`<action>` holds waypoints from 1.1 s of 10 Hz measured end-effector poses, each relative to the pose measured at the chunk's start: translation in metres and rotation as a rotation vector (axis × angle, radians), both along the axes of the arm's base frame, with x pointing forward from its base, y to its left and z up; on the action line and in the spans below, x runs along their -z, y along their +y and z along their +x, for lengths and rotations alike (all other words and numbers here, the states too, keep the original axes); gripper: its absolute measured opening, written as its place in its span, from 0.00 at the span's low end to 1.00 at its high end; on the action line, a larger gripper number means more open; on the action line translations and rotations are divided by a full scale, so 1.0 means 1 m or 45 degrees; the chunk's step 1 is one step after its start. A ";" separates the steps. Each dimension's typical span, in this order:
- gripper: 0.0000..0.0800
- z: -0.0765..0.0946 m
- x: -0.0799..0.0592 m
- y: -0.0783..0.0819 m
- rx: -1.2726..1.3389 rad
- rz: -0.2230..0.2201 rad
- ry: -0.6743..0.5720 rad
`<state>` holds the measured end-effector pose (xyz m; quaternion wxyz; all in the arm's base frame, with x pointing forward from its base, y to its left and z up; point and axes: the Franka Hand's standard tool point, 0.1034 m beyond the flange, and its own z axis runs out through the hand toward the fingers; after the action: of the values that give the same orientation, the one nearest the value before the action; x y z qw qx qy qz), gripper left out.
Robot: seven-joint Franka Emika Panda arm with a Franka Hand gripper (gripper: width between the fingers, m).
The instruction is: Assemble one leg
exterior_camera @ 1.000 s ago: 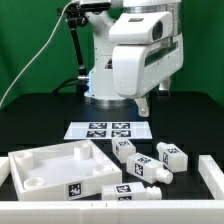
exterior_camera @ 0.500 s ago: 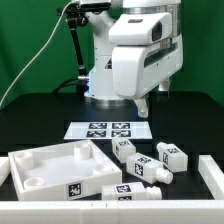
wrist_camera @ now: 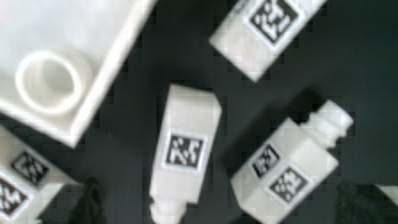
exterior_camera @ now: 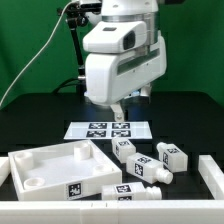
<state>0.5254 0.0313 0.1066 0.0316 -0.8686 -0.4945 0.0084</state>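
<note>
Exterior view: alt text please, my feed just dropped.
The white arm's pincer hangs above the marker board, nothing visibly in it. Nearer the camera, several loose white tagged legs lie on the black table, at the exterior view's right of a white square tray-like panel.

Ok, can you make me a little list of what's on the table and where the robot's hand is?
Gripper: in the air near the marker board, holding nothing visible
Jaws: open
Legs: four, lying loose beside the panel
Panel: white tray, exterior view's left
Leg fitted: none yet
</note>
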 end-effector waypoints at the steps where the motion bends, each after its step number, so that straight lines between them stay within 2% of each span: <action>1: 0.81 -0.001 0.001 0.000 0.034 -0.001 0.003; 4: 0.81 -0.001 0.003 0.000 0.098 -0.002 0.010; 6: 0.81 -0.003 0.004 -0.002 0.350 -0.002 0.029; 7: 0.81 -0.006 0.007 -0.009 0.576 -0.006 0.047; 9: 0.81 -0.010 0.018 -0.006 0.923 -0.022 0.049; 11: 0.81 -0.009 0.022 -0.007 0.937 -0.024 0.056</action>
<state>0.5159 0.0247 0.0849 0.0351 -0.9881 -0.1481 0.0198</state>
